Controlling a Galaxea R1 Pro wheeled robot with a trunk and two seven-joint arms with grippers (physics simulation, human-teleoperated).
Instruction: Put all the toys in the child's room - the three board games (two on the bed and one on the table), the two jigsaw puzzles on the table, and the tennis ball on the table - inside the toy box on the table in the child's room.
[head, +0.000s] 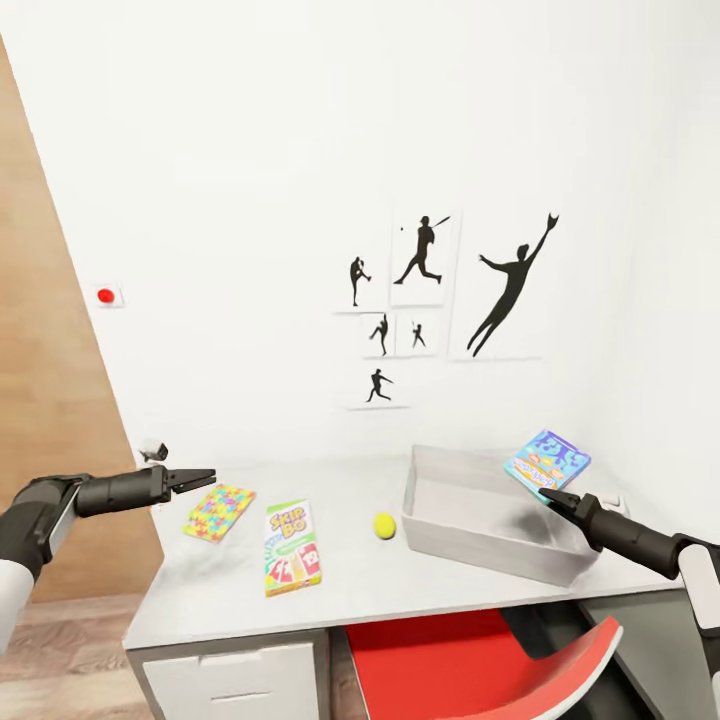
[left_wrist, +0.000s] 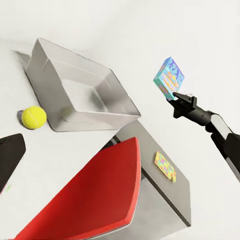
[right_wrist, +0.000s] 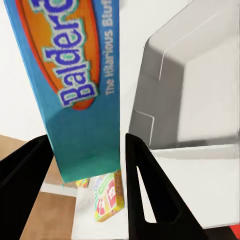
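Note:
On the pale table (head: 350, 600) stands the light-grey toy box (head: 470, 515), nothing showing inside it. My right gripper (head: 550, 493) is shut on a blue cartoon-printed board game (head: 548, 460), held tilted above the box's right rim. The right wrist view has that game (right_wrist: 82, 100) between the black fingers (right_wrist: 150, 195), the toy box (right_wrist: 195, 85) beyond. The Skip-Bo board game (head: 291, 546), a mosaic jigsaw puzzle (head: 220, 512) and the tennis ball (head: 384, 525) lie left of the box. My left gripper (head: 205, 477) hovers open above the table's left end, near the puzzle.
A red chair (head: 480, 660) is tucked under the table's front, beside the white drawer unit (head: 235, 680). Another small mosaic box (left_wrist: 165, 166) lies on a grey surface past the chair. A red button (head: 105, 295) and black baseball-player silhouettes (head: 510, 285) are on the wall.

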